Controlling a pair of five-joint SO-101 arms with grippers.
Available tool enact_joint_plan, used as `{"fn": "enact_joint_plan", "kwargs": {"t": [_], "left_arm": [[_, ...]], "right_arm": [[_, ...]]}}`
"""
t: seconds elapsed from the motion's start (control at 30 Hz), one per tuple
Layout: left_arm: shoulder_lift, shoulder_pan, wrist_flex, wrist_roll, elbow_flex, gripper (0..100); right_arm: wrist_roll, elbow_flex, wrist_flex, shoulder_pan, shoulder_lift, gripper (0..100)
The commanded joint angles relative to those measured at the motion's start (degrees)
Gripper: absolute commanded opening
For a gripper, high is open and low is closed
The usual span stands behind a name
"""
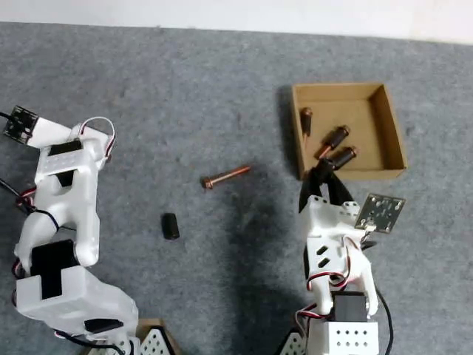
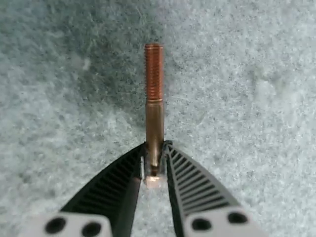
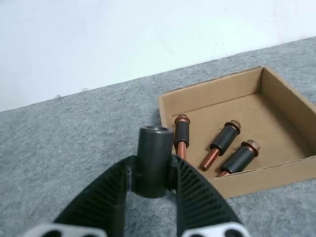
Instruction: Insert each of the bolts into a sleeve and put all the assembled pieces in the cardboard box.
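My left gripper [image 2: 155,150] is shut on the head end of a copper bolt [image 2: 154,98], whose threaded end sticks out past the fingertips over the grey carpet. My right gripper [image 3: 152,165] is shut on a black sleeve [image 3: 154,148], held upright with its bore showing. In the high view this right gripper [image 1: 324,181] sits just in front of the cardboard box [image 1: 392,133]. Three bolts with sleeves on them [image 1: 334,138] lie in the box [image 3: 291,106]. A loose bolt [image 1: 225,176] and a loose black sleeve [image 1: 170,225] lie on the carpet mid-table.
The left arm [image 1: 66,192] stands folded at the table's left side. A pale wall [image 3: 148,34] runs behind the carpet's far edge. Open carpet lies between the two arms around the loose bolt and sleeve.
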Motion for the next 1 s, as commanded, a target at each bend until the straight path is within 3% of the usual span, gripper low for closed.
{"fn": "enact_joint_plan", "kwargs": {"t": [0.0,0.1,0.2,0.5,0.67,0.8,0.87,0.97], "left_arm": [[-0.40,-0.48,-1.23,0.44,-0.92,1],[-0.57,-1.63,-1.14,-1.76,-0.92,1],[-0.48,-1.63,-1.32,-11.08,-0.92,1],[-0.40,0.04,-1.41,-54.33,0.40,1],[-0.40,6.29,-3.78,-61.01,2.68,1],[-0.92,9.27,-4.22,-71.56,2.68,1],[-0.92,10.51,-3.96,-81.67,2.68,1],[-0.92,11.21,-2.11,-103.21,4.18,1]], "right_arm": [[0.70,5.76,-1.89,0.31,-0.04,0.6],[0.70,5.76,-1.89,0.31,-0.04,0.6],[0.70,5.76,-1.89,0.31,-0.04,0.6],[0.70,5.76,-1.89,0.31,-0.04,0.6],[0.70,5.76,-1.89,0.31,-0.04,0.6],[0.70,5.76,-1.89,0.31,-0.04,0.6],[0.70,5.76,-1.89,0.31,-0.04,0.6],[0.79,5.76,-1.89,0.31,-0.04,0.6]]}}
